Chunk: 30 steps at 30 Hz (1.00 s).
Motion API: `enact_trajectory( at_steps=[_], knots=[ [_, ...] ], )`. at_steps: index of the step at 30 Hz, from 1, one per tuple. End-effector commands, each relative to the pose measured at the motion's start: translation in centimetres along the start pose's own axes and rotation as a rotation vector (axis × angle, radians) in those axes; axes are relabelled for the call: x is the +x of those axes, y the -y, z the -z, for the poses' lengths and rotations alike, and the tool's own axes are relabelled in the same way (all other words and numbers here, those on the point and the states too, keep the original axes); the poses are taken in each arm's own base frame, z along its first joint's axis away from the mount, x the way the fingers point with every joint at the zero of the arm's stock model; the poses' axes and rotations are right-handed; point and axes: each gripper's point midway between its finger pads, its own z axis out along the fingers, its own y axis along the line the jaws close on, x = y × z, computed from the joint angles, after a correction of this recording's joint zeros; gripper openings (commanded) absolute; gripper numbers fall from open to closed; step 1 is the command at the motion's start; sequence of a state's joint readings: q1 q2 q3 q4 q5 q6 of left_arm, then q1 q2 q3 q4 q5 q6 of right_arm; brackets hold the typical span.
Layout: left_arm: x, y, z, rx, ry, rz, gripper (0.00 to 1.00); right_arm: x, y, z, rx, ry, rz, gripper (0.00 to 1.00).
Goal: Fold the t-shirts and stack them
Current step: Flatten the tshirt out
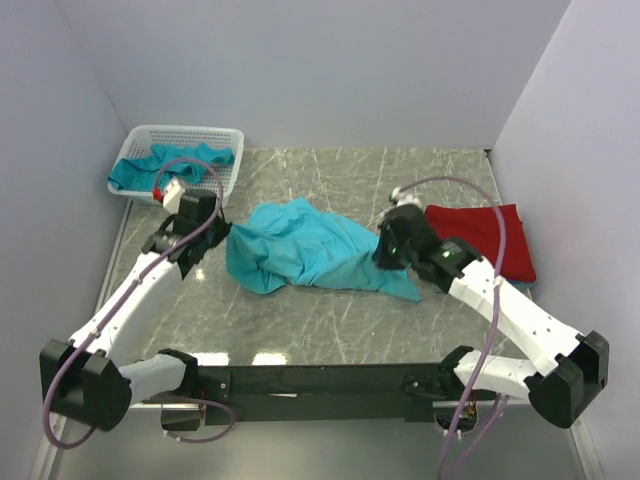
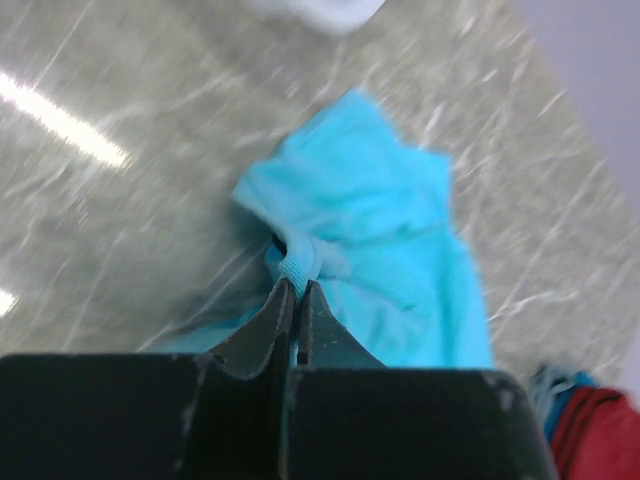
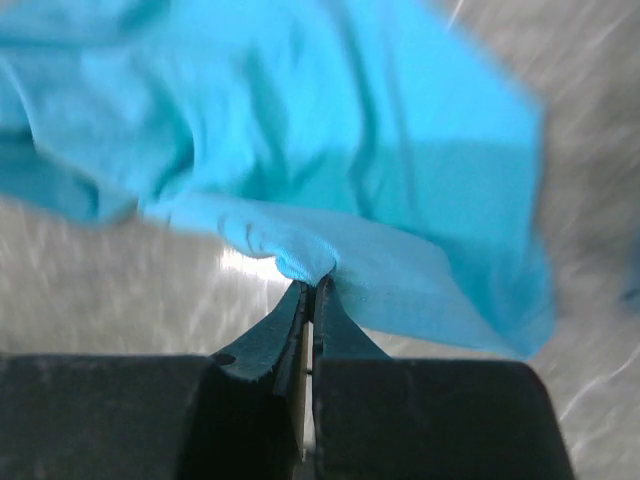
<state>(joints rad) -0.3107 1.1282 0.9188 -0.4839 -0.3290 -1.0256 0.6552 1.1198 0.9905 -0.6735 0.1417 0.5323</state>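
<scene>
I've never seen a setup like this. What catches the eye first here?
First, the bright teal t-shirt lying crumpled in the middle of the marbled table, with the left gripper and the right gripper each pinching a fold of it from opposite sides. Next, a folded red t-shirt lies at the right, and a white basket holding more teal cloth sits in the far left corner.
</scene>
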Motion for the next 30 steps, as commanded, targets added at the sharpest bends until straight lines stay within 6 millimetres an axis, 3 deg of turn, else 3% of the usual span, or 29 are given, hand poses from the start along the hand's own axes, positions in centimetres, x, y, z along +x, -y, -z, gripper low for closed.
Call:
enact_trajectory(
  at_steps=[1, 3, 5, 8, 11, 13, 14, 18, 20, 24, 30],
  knots=[
    [-6.0, 4.5, 0.6, 0.068, 0.142, 0.042, 0.01, -7.3, 1.4, 1.4, 0.023, 0.199, 0.008, 0.0],
    [-8.3, 6.6, 1.2, 0.094, 0.181, 0.057, 0.01, -10.1, 1.7, 2.4, 0.013, 0.256, 0.004, 0.0],
    [-10.0, 7.4, 1.8, 0.099, 0.216, 0.067, 0.01, -12.0, 2.5, 3.4, 0.025, 0.299, 0.012, 0.0],
    [-12.9, 9.3, 4.0, 0.149, 0.286, 0.086, 0.01, -15.7, 2.5, 6.7, 0.024, 0.409, 0.024, 0.0],
    [-15.5, 10.4, 7.0, 0.205, 0.369, 0.114, 0.01, -17.1, 2.5, 9.0, 0.023, 0.465, 0.038, 0.0],
    [-17.5, 10.6, 10.4, 0.262, 0.444, 0.138, 0.01, -18.2, 2.5, 11.8, 0.018, 0.536, 0.042, 0.0],
    [-17.5, 10.6, 10.4, 0.261, 0.445, 0.131, 0.01, -18.2, 2.5, 11.8, 0.02, 0.534, 0.045, 0.0],
    [-19.4, 9.1, 15.6, 0.302, 0.54, 0.171, 0.01, -17.8, 2.0, 15.2, -0.036, 0.59, 0.04, 0.0],
    [-19.6, 8.4, 17.0, 0.317, 0.557, 0.19, 0.01, -17.3, 1.6, 16.1, -0.071, 0.597, 0.037, 0.0],
    [-20.4, 6.8, 21.8, 0.381, 0.61, 0.246, 0.01, -15.9, 1.1, 20.1, -0.147, 0.65, 0.04, 0.0],
    [-20.9, 5.4, 26.6, 0.455, 0.652, 0.284, 0.01, -13.8, 0.5, 24.1, -0.247, 0.714, 0.057, 0.0]
  ],
)
